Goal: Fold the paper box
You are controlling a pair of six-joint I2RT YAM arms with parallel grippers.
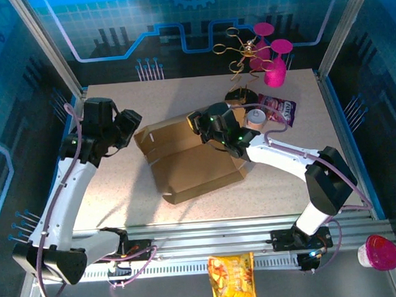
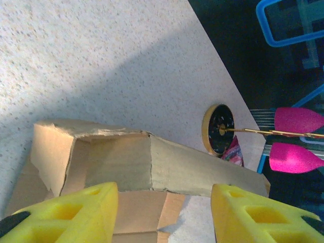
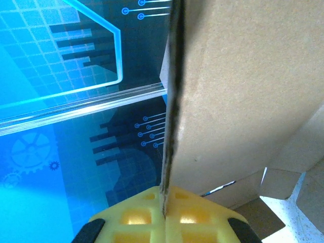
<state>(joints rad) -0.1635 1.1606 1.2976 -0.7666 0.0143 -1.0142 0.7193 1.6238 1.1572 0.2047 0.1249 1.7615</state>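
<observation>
Brown corrugated paper box [image 1: 198, 172], half-folded, lies mid speckled worktop [image 1: 120, 195]. My right jaws clamp its upright flap's thin edge at 1 o'clock; left jaws gape at 10 o'clock.

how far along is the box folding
Partly done: the paper box has its back wall and one end flap standing up. In hand: the right gripper is shut on an upright panel's edge; the left gripper is open near the box's corner, holding nothing. Left: the front sheet lies flat, no closed box yet.
</observation>
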